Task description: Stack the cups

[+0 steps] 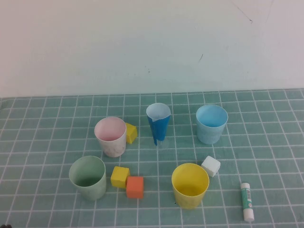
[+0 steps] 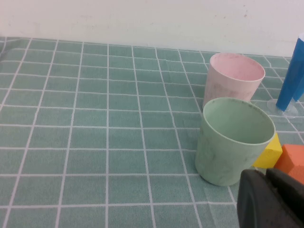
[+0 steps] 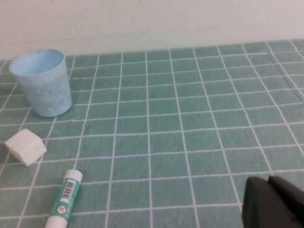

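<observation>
Four wide cups stand upright and apart on the green checked cloth: pink (image 1: pixel 110 136) at mid left, pale green (image 1: pixel 88 177) at front left, light blue (image 1: pixel 212 123) at back right, yellow (image 1: pixel 190 185) at front right. Neither arm shows in the high view. My left gripper (image 2: pixel 265 175) is shut and empty, well above the cloth just short of the green cup (image 2: pixel 232 142), with the pink cup (image 2: pixel 233 81) behind it. My right gripper (image 3: pixel 269 181) is shut and empty over bare cloth, far from the blue cup (image 3: pixel 43 83).
A narrow dark blue cone cup (image 1: pixel 158 122) stands at back centre. Yellow cubes (image 1: pixel 131 133) (image 1: pixel 120 176) and an orange cube (image 1: pixel 135 186) lie just right of the left cups. A white cube (image 1: pixel 211 166) and a glue stick (image 1: pixel 247 201) lie at the right.
</observation>
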